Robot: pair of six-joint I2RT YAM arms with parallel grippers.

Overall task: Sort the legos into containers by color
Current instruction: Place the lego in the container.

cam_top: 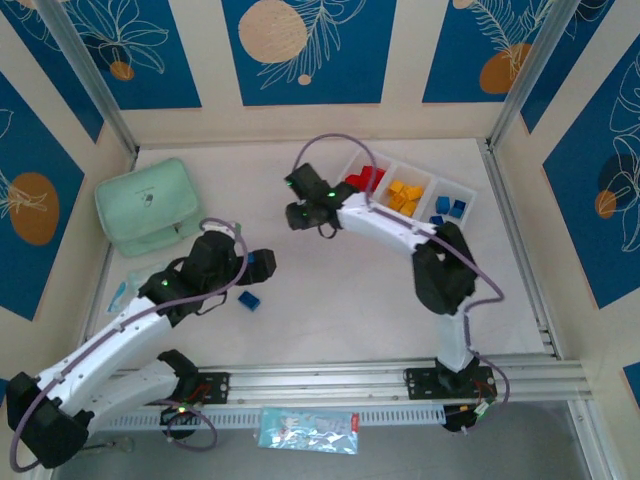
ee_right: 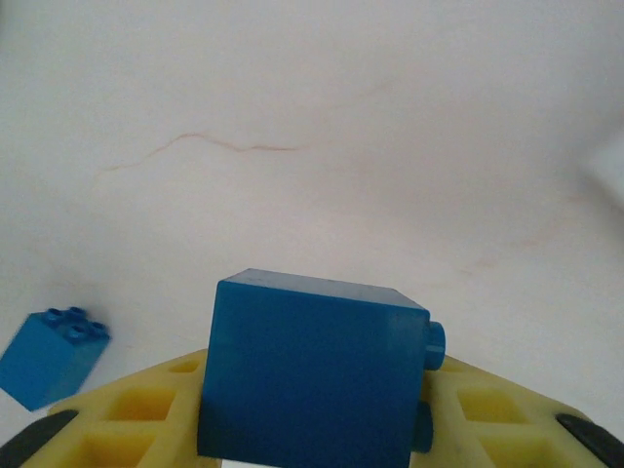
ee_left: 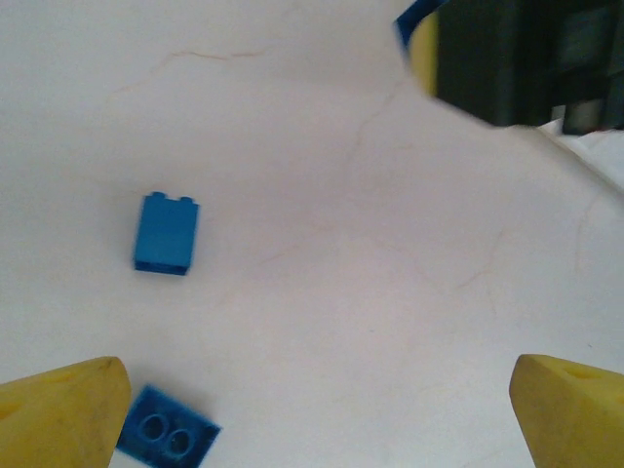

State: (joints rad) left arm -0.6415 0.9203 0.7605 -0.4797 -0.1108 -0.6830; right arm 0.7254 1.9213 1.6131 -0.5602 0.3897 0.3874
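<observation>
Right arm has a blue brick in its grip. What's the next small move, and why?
Probably carry the right gripper over to the white tray's right-end compartment, which already holds blue bricks. The blue brick sits clamped between its fingers, well left of that compartment.

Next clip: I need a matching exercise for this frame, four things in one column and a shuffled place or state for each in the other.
Things:
1. right pincer
2. left pincer
3. red legos
4. mint green case

Places or states:
A. open, holding nothing
B. in the leftmost compartment of the tray, as the top view shows it
C. shut on a blue brick
D. on the far left of the table, outside the tray

Pairs: 1-C, 2-A, 3-B, 4-D
</observation>
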